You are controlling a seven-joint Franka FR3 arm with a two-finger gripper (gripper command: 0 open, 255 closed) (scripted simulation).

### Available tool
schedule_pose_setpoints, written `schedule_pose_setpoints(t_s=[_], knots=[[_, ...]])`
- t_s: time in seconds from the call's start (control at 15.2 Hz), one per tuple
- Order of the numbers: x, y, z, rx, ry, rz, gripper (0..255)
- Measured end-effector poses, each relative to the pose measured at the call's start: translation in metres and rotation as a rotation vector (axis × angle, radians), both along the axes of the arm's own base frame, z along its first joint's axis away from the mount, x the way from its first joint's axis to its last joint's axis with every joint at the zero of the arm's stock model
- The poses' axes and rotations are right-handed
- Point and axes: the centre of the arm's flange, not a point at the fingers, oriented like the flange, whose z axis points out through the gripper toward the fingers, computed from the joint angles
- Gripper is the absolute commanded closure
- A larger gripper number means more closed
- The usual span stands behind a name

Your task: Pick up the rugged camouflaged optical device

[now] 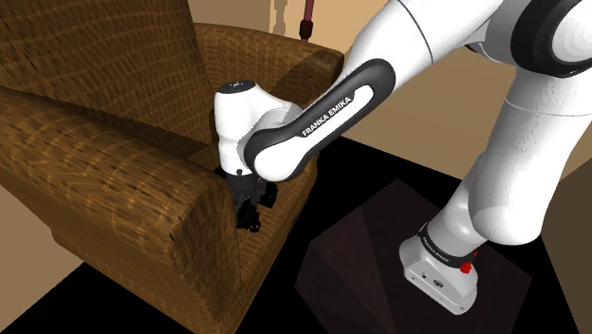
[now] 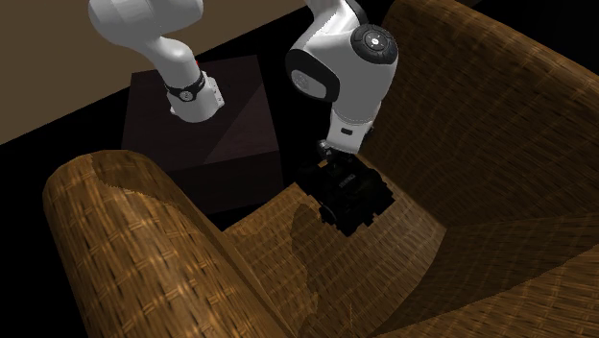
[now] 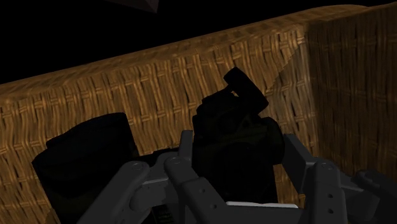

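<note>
Gripper [image 3: 237,143] low over armchair seat [image 2: 278,240], jaws apart, straddling dark camouflaged optical device [image 3: 232,121] lying on seat near wicker side wall [image 3: 114,89]. Contact unconfirmed. Risks: uneven housing may twist out under off-centre closure; fingertips may snag weave.

A brown wicker armchair [image 1: 114,190] takes up the shoulder view's left, with a high back, thick rolled arms and a seat in shadow. A tan wall [image 1: 446,95] rises behind it. A black area [image 1: 370,161] lies beside the armchair's front edge, and a pale tan patch of wall [image 1: 33,308] shows near its outer corner. The light is dim.
</note>
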Motion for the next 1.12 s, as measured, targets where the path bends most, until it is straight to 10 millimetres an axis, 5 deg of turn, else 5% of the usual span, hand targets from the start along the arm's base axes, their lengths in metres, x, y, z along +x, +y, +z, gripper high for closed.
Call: schedule_pose_setpoints(t_s=[1.12], knots=[[0.000, 0.000, 0.076, -0.001, 0.002, -0.001, 255]])
